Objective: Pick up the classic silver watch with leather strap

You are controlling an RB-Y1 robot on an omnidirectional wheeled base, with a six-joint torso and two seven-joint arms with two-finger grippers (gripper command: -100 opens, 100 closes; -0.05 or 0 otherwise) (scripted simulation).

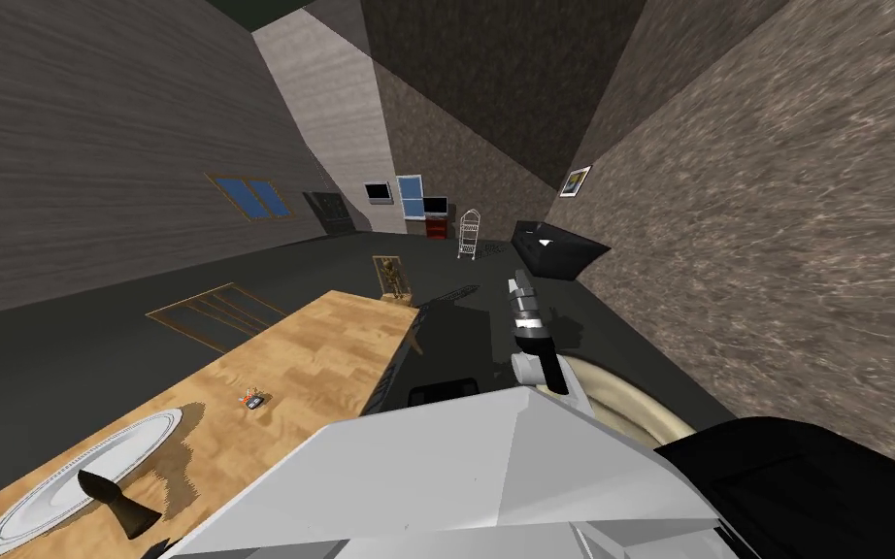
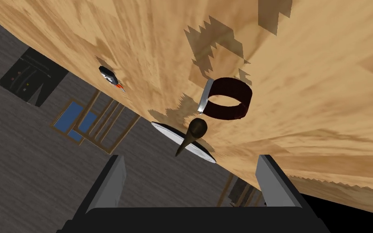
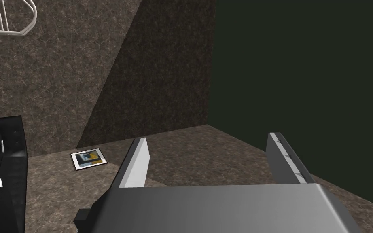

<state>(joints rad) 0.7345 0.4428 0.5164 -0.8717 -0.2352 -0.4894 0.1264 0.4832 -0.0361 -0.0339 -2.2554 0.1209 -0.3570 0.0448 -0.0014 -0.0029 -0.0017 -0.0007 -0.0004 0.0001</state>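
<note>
Wooden bench (image 1: 329, 340) runs from 7 to 1 o'clock across the head view. White plate (image 1: 164, 424) sits at its 7 o'clock end. A dark brown tapered piece (image 1: 117, 503) sits on the plate's 4 o'clock side. Small black-and-orange item (image 1: 253, 399) is on the bench at 2 o'clock from the plate, well apart. Wooden slat-back chair (image 1: 215, 312) is at 10 o'clock of that item, beside the bench. Second wooden chair (image 1: 394, 277) stands past the bench's far end. White wire rack (image 1: 469, 235) is farther back, with a black cabinet (image 1: 557, 252) at its 3 o'clock. Framed picture (image 1: 576, 180) hangs on the wall at 12 o'clock of the cabinet.
</note>
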